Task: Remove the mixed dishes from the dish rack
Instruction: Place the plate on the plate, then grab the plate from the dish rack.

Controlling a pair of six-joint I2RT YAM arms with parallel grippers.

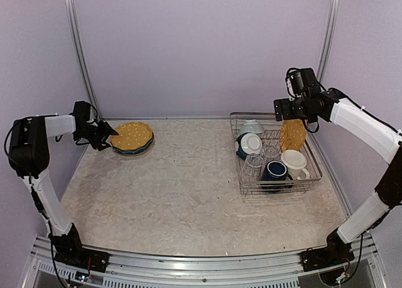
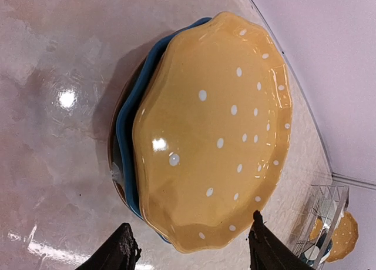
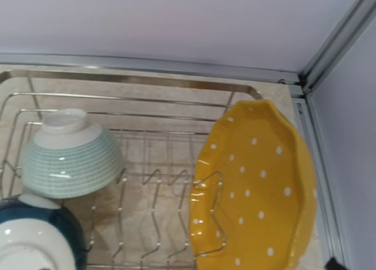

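On the counter, the dish rack sits at right. Its nearest end holds a navy mug beside a cream mug, with clear glasses just behind. Farther in are a teal bowl, an upright yellow plate and an upturned striped bowl. The right end effector hovers over the rack's far end, and it is wide apart. Far left, the left end effector is spread, straddling the edge of a stacked yellow plate atop a blue plate.
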